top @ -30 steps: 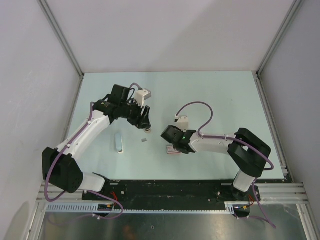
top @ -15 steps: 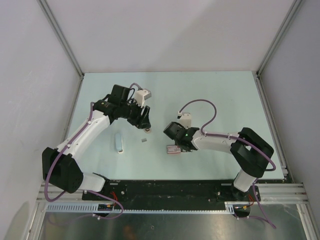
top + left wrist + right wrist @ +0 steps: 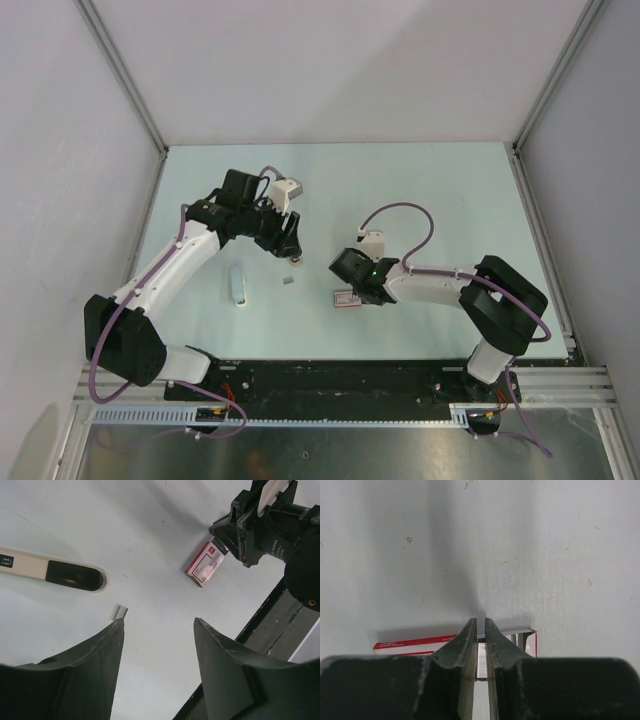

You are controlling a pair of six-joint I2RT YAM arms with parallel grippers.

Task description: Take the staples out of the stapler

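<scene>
The stapler (image 3: 238,285) lies flat on the table left of centre, a pale oblong bar; in the left wrist view (image 3: 50,572) it is cream with a black section. A small loose staple piece (image 3: 288,281) lies beside it, also in the left wrist view (image 3: 120,612). My left gripper (image 3: 291,250) hangs open and empty above the table (image 3: 158,622). My right gripper (image 3: 352,296) is shut on a silvery strip of staples (image 3: 481,660), its tips (image 3: 481,621) over a red and white staple box (image 3: 415,644).
The staple box (image 3: 346,298) lies on the table near centre and also shows in the left wrist view (image 3: 204,564). A black base rail (image 3: 340,380) runs along the near edge. White walls with metal posts enclose the table.
My right gripper has shifted slightly to the right over the staple box, and more of the box shows. The left arm, the stapler and the staple piece have not moved.
</scene>
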